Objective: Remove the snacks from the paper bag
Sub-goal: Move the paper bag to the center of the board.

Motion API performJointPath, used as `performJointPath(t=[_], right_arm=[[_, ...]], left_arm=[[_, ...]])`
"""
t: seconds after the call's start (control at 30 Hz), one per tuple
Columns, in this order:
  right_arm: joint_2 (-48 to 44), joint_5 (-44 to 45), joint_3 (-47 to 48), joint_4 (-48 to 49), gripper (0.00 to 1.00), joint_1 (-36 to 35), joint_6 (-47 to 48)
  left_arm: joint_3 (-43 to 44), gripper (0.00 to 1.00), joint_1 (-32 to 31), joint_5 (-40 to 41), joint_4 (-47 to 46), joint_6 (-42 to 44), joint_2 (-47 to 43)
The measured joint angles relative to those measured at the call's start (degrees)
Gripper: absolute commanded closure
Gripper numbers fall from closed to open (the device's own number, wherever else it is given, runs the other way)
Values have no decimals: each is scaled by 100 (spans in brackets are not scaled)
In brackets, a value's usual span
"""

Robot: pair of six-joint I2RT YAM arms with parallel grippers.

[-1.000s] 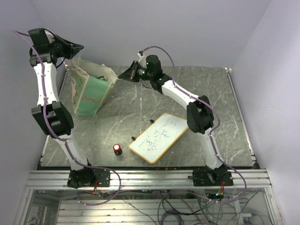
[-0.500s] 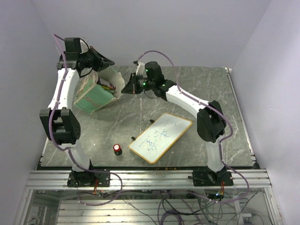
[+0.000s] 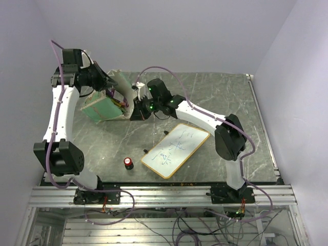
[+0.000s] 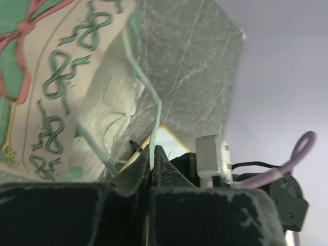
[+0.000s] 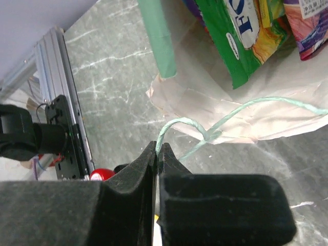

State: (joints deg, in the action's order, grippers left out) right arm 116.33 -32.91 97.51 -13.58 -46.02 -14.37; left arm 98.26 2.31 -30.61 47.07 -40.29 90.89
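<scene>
Green paper made up the bag (image 3: 101, 108). It sat tipped over at the back left of the table (image 3: 230, 97), with its open mouth low and facing the right arm.

The left claw (image 4: 152, 154) was pinched tight on a thin string handle (image 4: 146, 97). It was up high, so I think it was holding that side of the bag off the table. The right claw (image 5: 156, 148) was pinched tight on the other string handle (image 5: 177, 125), down low near the mouth. With one string pulled up and one pulled out, the mouth was held wide open. That looked like the reason for holding it this way.

The snacks (image 5: 233, 36) were inside the bag, right at the mouth. A green and white packet and a purple one showed against the cream inside. None lay out on the table that I could see, so the job was only just begun.

Both claws were busy with strings, so no claw was free to grab a packet. I think the bag had to be tipped more so the packets slid out, or one claw had to let go first. A thin string could slip or snap if pulled too hard.

The whiteboard (image 3: 176, 150) and the little red-topped can (image 3: 128, 163) sat well apart from the bag, near the front.
</scene>
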Motion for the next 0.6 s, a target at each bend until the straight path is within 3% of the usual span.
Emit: performJointPath(t=[0.33, 0.6], right_arm=[[-133, 260, -33, -575, 100, -426, 881], [-293, 1088, -289, -807, 81, -629, 1047]], left_arm=[[-452, 93, 0, 448, 1056, 605, -761], [-686, 93, 0, 420, 1296, 682, -1091]])
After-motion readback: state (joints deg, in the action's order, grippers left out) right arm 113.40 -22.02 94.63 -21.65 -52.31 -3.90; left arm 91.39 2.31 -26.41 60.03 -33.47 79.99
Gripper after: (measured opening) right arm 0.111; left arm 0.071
